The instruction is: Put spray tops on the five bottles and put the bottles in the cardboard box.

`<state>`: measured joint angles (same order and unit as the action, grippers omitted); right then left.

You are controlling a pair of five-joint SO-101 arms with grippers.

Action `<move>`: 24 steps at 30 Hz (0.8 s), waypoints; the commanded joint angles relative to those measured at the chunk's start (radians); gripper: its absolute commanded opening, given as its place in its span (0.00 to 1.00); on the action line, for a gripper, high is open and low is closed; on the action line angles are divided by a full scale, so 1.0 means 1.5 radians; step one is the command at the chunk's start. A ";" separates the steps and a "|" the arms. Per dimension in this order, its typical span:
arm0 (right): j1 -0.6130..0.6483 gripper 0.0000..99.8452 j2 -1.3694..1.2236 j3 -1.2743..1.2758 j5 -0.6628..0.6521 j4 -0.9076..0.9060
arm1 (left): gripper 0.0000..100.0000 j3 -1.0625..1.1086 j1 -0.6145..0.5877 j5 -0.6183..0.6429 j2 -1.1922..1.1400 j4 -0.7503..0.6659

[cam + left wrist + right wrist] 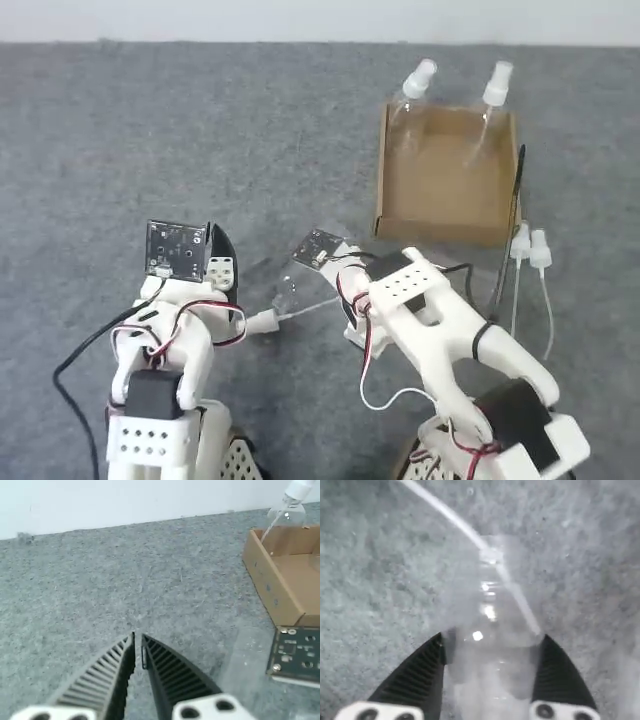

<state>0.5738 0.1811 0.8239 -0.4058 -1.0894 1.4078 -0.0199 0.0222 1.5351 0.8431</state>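
A clear bottle [490, 625] lies low over the grey mat with my right gripper [492, 640] closing on its body. A spray top's thin tube [450, 517] lies across the bottle; its white head [262, 322] rests outside, between the two arms. In the high view the bottle [298, 288] sits just ahead of the right arm's wrist. My left gripper [137, 637] is shut on nothing above bare mat, to the left of the bottle [250, 650]. The cardboard box [445, 225] stands at the far right with two capped bottles [415, 85] [495, 85] leaning in it.
Two loose spray tops [530, 245] with long tubes lie right of the box's near corner, beside a thin black rod [510, 225]. The box's side wall [272, 587] shows to the right of the left gripper. Open grey mat stretches to the left and far side.
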 commanded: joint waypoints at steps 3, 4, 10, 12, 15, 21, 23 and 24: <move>-0.015 0.00 0.014 -0.042 0.002 -0.021 | 0.01 -0.036 -0.005 -0.002 0.006 -0.003; -0.030 0.01 0.014 -0.068 0.003 -0.047 | 0.01 -0.036 -0.005 -0.002 0.006 -0.003; -0.172 0.01 0.081 -0.247 0.002 -0.217 | 0.01 -0.042 -0.005 -0.002 0.006 0.001; -0.207 0.01 0.121 -0.297 0.000 -0.275 | 0.01 -0.057 -0.005 -0.002 0.005 0.019; -0.251 0.01 0.174 -0.347 -0.050 -0.365 | 0.01 -0.080 -0.005 -0.005 0.005 0.051; -0.452 0.01 0.214 -0.388 -0.162 -0.429 | 0.01 -0.119 -0.001 -0.052 -0.007 0.109; -0.546 0.01 0.214 -0.389 -0.221 -0.427 | 0.01 -0.137 0.001 -0.074 -0.046 0.133; -0.591 0.01 0.213 -0.389 -0.255 -0.426 | 0.01 -0.147 0.005 -0.095 -0.078 0.145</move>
<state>-0.1166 0.4557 0.3038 -0.6605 -1.7123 1.2758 -0.0230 -0.0391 1.5321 1.0012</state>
